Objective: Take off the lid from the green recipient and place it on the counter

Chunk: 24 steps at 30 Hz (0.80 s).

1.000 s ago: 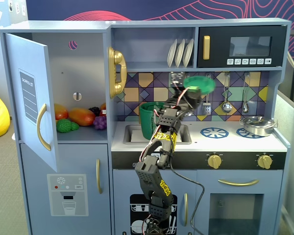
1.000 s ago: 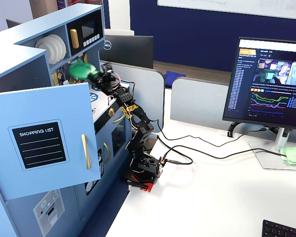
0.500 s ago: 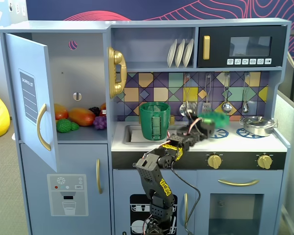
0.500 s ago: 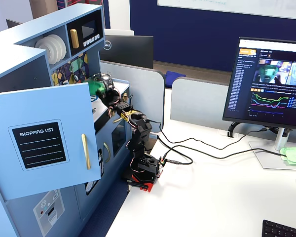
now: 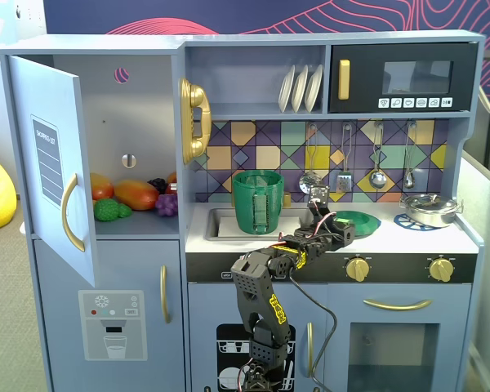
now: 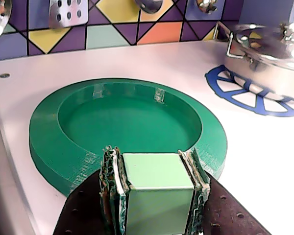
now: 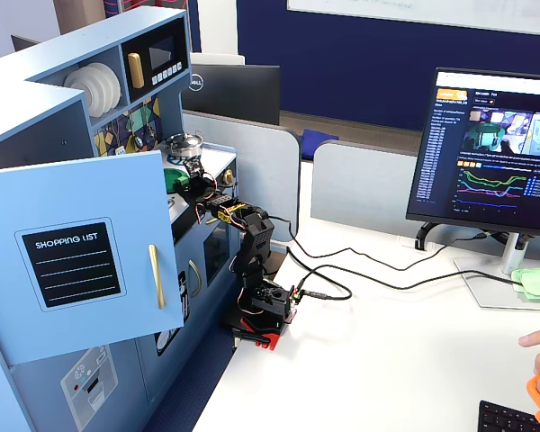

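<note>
One lid [image 6: 122, 127] just beyond gripper [image 6: 157, 169].

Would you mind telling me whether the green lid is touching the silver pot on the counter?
Apart. The wrist view shows bare white counter between the lid and the silver pot, which sits on its blue burner print.

Office workspace, desk [image 7: 405, 360] with monitor [image 7: 490, 153] (graphs displayed), partition panels [image 7: 252, 153], toy kitchen [image 7: 63, 207] alongside

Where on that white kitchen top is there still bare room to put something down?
Bare counter runs between the lid and the tiled wall, and between lid and silver pot. It is crowded around the fingers, and the green recipient fills the sink.
</note>
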### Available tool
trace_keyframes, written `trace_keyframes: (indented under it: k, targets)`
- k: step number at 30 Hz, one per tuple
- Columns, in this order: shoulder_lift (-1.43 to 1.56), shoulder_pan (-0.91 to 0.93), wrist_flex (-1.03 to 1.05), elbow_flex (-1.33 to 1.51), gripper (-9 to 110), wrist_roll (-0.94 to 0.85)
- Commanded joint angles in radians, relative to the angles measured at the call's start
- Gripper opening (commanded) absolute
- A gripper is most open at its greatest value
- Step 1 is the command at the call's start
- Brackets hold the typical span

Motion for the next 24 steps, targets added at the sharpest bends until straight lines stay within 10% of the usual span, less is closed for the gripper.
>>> trace_keyframes:
  k: [1,14,24]
  targets:
    - [0.005,-0.009,-0.043,-0.008,0,-0.017]
    - [0.124,0.0,0.153,-0.063,24,0.046]
    - [0.555,-0.037,0.942,-0.195,22,0.091]
